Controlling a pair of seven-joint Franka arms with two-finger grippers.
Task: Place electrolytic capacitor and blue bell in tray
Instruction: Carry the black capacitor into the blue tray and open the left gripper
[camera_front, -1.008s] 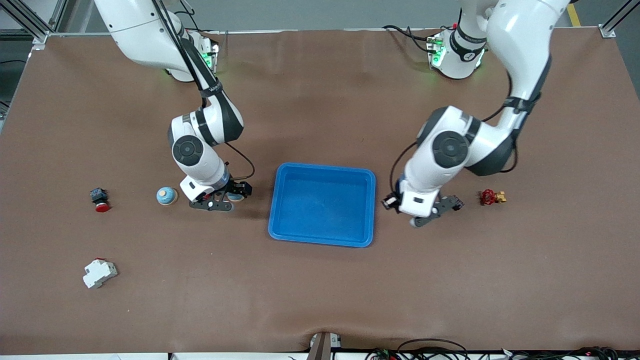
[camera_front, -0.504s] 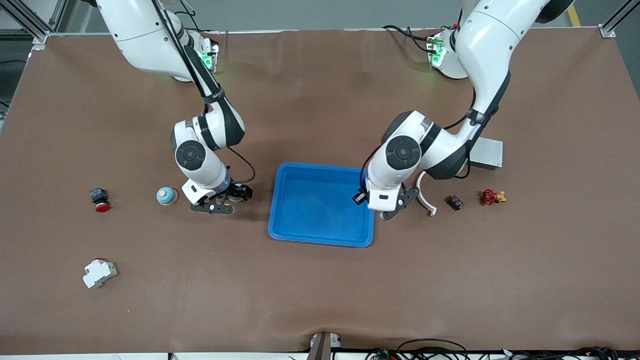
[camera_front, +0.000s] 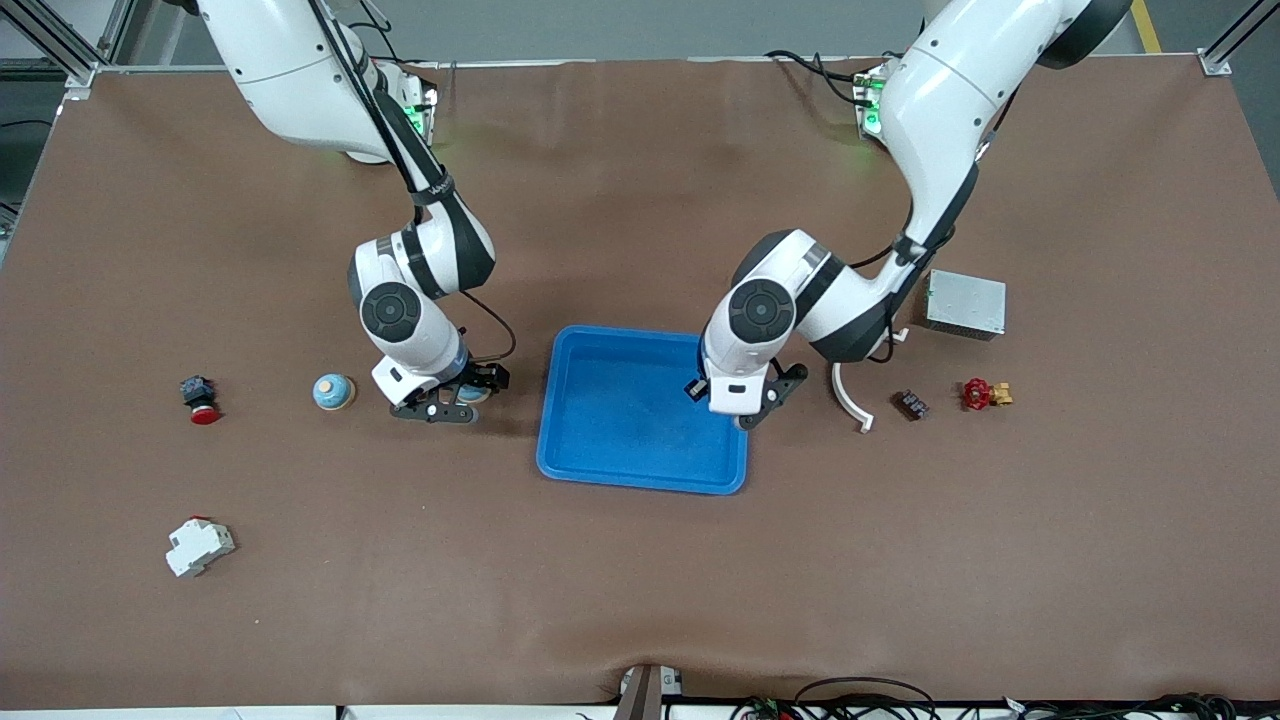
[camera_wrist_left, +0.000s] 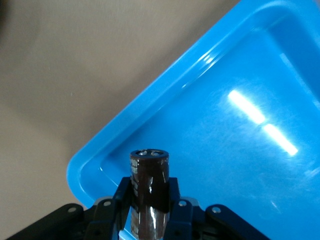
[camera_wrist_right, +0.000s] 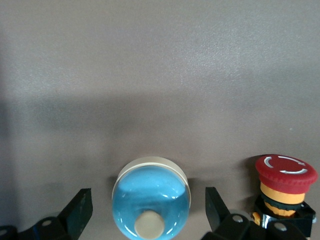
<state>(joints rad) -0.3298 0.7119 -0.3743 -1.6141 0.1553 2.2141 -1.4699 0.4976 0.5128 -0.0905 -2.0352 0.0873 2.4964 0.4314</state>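
Note:
The bright-blue tray (camera_front: 565, 455) lies mid-table. My left gripper (camera_front: 748, 415) hangs over the tray's rim at the left arm's end. It is shut on the dark, shiny electrolytic capacitor (camera_wrist_left: 149, 187), which stands upright between the fingers above a tray corner (camera_wrist_left: 225, 125). The blue bell (camera_front: 333, 392), a blue dome with a cream knob, sits on the table toward the right arm's end. My right gripper (camera_front: 438, 405) is low over the bell, open and empty. In the right wrist view the bell (camera_wrist_right: 151, 202) lies ahead, in line with the gap of the gripper (camera_wrist_right: 147, 212).
A red push button (camera_front: 200, 402) (camera_wrist_right: 285, 182) and a white breaker (camera_front: 200, 546) lie toward the right arm's end. A grey metal box (camera_front: 965, 303), a white curved piece (camera_front: 850, 395), a small dark part (camera_front: 910, 404) and a red-yellow valve (camera_front: 985, 394) lie toward the left arm's end.
My left arm has carried the capacitor from over the table beside the tray to over the tray's rim, uncovering the grey box and small parts. The right gripper has barely shifted.

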